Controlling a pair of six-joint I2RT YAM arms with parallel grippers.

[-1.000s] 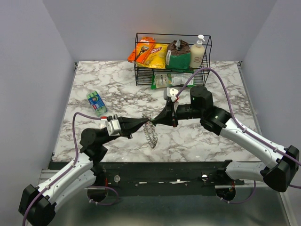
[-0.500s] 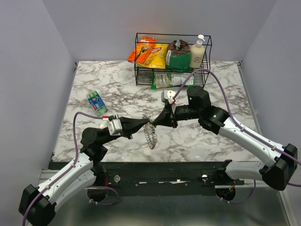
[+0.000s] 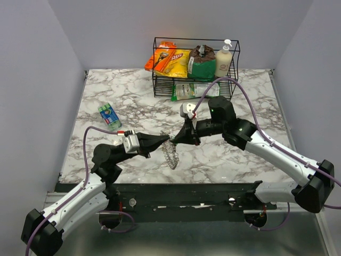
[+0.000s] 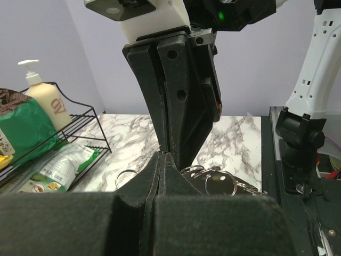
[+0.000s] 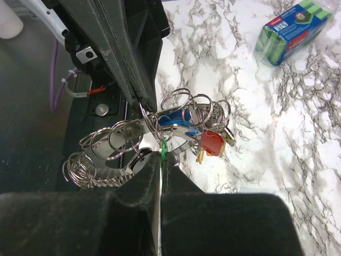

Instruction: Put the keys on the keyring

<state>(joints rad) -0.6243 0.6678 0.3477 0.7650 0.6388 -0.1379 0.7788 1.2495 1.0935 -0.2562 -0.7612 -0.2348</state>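
Keyring (image 3: 170, 153): grey coil of wire loops, well in front of wire basket (image 3: 176, 38), toward the arm bases, above marble table (image 3: 240, 154). Upper end level with the 2 gripper tips, lower end drooping away from the basket. Contact with the marble: cannot tell.

Left gripper (image 3: 164, 140): well in front of the basket, about in line with its left wall. Jaws pressed flat together, no gap showing, nipping 1 loop of the keyring at the very tip.

Right gripper (image 3: 177, 141): well in front of the basket, just right of its left wall. Jaws closed tight on green key (image 5: 164, 145), with only a thin green sliver visible between the pads. Tip just beside the left gripper's tip, over the coil.

Blue key (image 5: 173, 120), red key (image 5: 211, 143), yellow key (image 5: 199, 156): 3 keys bunched among the loops, in front of the basket like the coil itself. Blue uppermost in the right wrist view, red and yellow touching each other beside it.

Sponge pack (image 3: 110, 117): green and blue, left of the basket and nearer the arm bases, well apart from the coil.

Inside the basket: orange and yellow snack bags (image 3: 169, 60) at left, pump bottle (image 3: 224, 58) at right.
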